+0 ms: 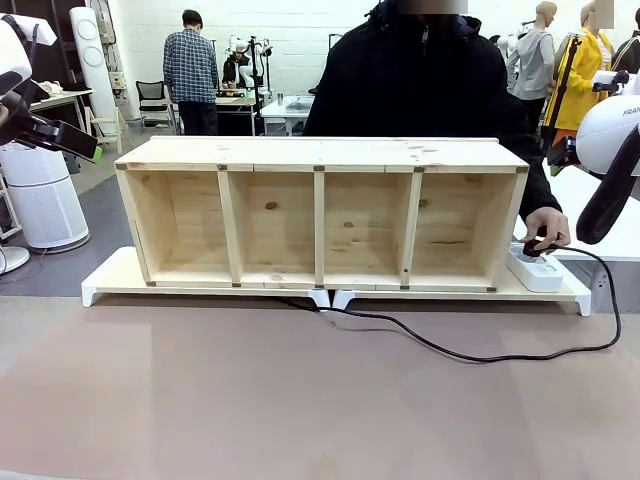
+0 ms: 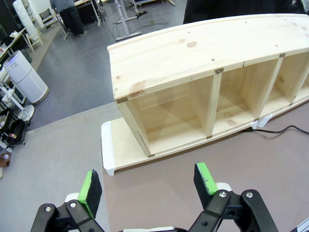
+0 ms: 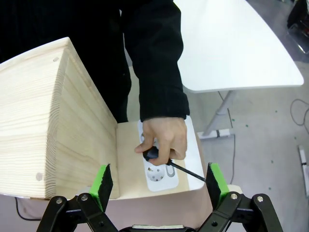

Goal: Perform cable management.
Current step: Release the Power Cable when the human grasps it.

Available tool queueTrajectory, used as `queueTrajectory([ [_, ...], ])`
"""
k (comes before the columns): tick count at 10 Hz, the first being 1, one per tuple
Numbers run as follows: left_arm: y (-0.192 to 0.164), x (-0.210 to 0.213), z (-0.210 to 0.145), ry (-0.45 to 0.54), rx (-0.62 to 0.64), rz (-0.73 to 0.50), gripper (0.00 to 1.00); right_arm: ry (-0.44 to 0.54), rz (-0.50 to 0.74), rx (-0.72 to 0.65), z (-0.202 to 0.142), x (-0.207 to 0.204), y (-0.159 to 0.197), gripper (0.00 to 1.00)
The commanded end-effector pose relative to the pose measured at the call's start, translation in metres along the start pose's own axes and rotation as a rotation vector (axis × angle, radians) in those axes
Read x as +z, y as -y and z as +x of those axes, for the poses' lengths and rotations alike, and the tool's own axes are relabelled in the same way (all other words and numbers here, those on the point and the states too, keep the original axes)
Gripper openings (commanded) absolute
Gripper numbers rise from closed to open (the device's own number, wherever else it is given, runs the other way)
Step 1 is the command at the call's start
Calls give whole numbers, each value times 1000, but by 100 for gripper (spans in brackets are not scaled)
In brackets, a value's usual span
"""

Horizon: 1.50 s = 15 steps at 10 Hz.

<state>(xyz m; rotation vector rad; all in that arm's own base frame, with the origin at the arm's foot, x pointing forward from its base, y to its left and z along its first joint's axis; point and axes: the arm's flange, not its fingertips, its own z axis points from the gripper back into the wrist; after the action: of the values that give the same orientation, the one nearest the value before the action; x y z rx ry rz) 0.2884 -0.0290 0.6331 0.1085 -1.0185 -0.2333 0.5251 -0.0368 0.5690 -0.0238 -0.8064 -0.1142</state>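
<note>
The thin black cable point(image 1: 470, 354) runs from under the wooden shelf unit point(image 1: 322, 212), loops across the brown tabletop to the right and climbs to the white power strip point(image 1: 536, 268). A person's hand point(image 1: 546, 226) holds the cable's black plug point(image 3: 150, 153) at the power strip point(image 3: 159, 175). A short stretch of the cable point(image 2: 285, 129) lies by the shelf point(image 2: 207, 77). My left gripper point(image 2: 149, 184) hangs open above the table's left end. My right gripper point(image 3: 159, 186) is open, high above the hand point(image 3: 164, 137) and strip, holding nothing.
The shelf stands on a light wooden riser board point(image 1: 120, 280) across the table's far half. A person in black stands behind it. A white table point(image 3: 231, 43) is at the right, and an air purifier point(image 1: 40, 195) stands on the floor at the left.
</note>
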Motion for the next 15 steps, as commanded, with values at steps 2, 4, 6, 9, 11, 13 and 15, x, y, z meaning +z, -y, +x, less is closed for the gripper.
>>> queueTrajectory([
  [2,0,-2,1,9,-1,4,100,-5,0,1,-1,-1,0,100],
  [4,0,-2,1,9,-1,4,100,-5,0,1,-1,-1,0,100],
  [6,0,-2,1,9,-1,4,100,-5,0,1,-1,-1,0,100],
  [9,0,-2,1,9,-1,4,100,-5,0,1,-1,-1,0,100],
  [11,0,-2,1,9,-1,4,100,-5,0,1,-1,-1,0,100],
  [13,0,-2,1,9,-1,4,100,-5,0,1,-1,-1,0,100],
  [15,0,-2,1,9,-1,4,100,-5,0,1,-1,-1,0,100],
])
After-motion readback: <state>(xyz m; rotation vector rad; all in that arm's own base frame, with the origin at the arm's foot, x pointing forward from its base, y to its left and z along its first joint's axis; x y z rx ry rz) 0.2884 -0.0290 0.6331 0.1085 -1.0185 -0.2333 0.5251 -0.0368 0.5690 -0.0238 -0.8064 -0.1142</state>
